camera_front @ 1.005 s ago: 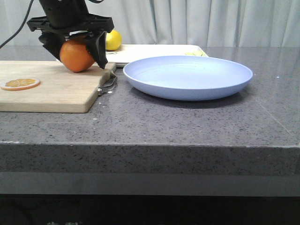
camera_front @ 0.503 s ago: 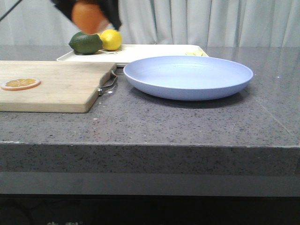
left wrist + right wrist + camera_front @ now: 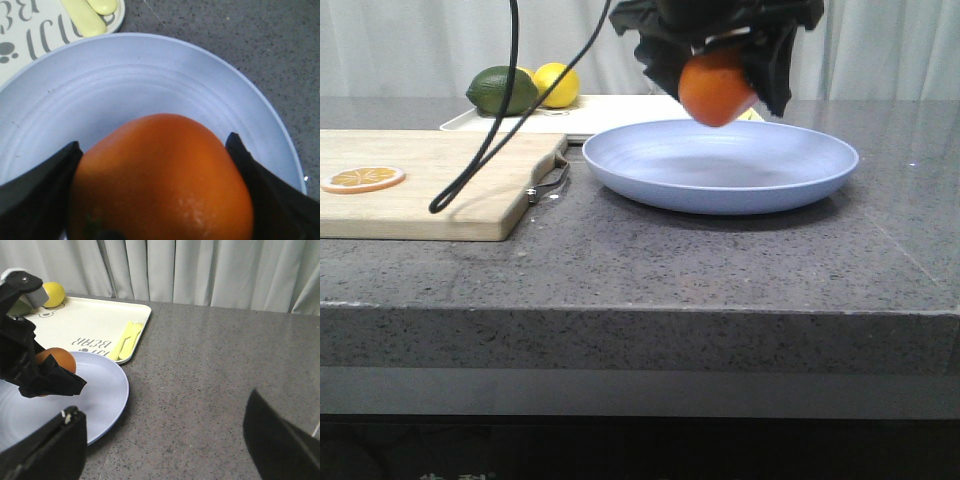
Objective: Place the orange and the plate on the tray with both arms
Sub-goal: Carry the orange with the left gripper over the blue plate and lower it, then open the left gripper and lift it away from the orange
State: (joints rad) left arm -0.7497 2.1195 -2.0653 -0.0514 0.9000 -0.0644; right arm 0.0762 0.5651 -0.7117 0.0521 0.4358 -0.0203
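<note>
My left gripper (image 3: 720,75) is shut on the orange (image 3: 716,92) and holds it in the air just above the lavender-blue plate (image 3: 650,160). In the left wrist view the orange (image 3: 160,180) fills the space between both black fingers, with the plate (image 3: 125,85) under it. The cream-white tray (image 3: 610,112) lies behind the plate. In the right wrist view the tray (image 3: 95,325), the plate (image 3: 100,390) and the orange (image 3: 57,360) all show. My right gripper (image 3: 165,440) is open and empty over bare counter beside the plate's rim; it is out of the front view.
A wooden cutting board (image 3: 450,180) with an orange slice (image 3: 363,179) lies at the left. A green avocado (image 3: 502,91) and a yellow lemon (image 3: 554,84) sit on the tray's far left end. Pale yellow pieces (image 3: 125,342) lie at the tray's near corner. A black cable (image 3: 510,110) hangs over the board.
My left gripper has lifted the orange off the cutting board and carried it right, from over the board to above the plate. The plate has not moved.
</note>
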